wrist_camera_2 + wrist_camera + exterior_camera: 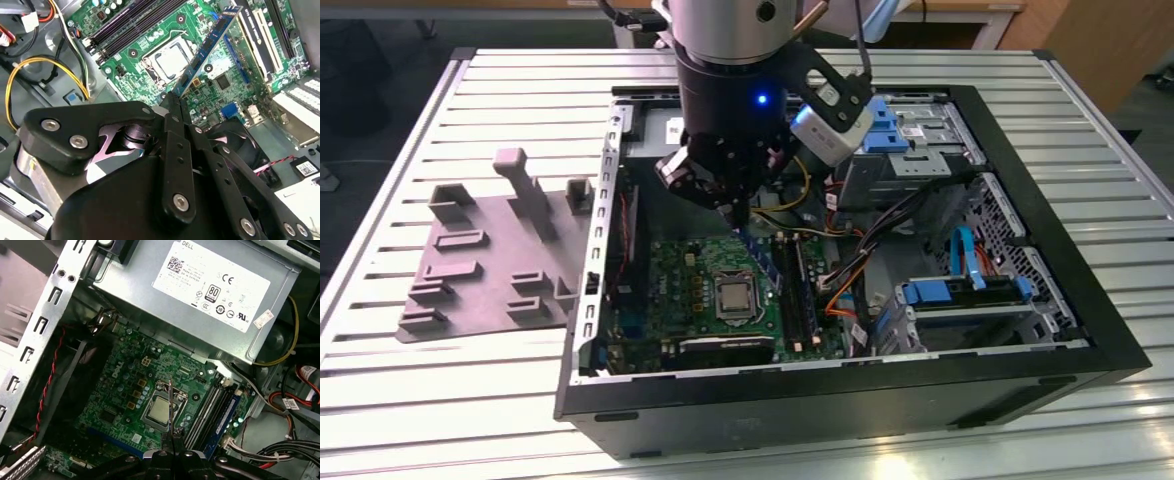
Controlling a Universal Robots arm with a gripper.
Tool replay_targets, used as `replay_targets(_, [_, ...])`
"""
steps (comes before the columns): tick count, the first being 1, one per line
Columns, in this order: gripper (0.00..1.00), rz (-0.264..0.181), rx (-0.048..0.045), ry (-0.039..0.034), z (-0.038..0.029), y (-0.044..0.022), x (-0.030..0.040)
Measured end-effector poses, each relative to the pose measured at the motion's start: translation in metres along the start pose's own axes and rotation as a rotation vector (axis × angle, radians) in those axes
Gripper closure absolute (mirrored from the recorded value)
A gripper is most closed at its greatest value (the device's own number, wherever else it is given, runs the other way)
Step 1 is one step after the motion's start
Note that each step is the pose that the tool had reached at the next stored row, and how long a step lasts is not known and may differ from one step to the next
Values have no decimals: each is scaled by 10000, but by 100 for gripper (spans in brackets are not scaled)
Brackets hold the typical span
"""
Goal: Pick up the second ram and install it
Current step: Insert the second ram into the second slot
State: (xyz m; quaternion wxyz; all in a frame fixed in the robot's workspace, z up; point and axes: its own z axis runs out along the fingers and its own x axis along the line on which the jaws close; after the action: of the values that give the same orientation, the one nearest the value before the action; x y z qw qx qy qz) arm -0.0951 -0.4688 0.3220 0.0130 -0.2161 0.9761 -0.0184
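you're looking at a ribbed bare-metal table [427, 390], a matt black case [854, 400], a matt grey plastic holder [480, 270] at the exterior view's left, and a glossy blue-green ram [210, 45] in the matt black gripper [175, 100].

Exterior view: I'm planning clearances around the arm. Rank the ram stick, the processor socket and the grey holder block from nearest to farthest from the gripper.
1. Ram stick: held in the gripper, pointing down.
2. Processor socket: on the green board, just below.
3. Grey holder block: outside the case, at the exterior view's left.
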Motion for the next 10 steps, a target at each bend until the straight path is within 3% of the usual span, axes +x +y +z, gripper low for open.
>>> replay_targets(10, [88,752,13,31,1,0,0])
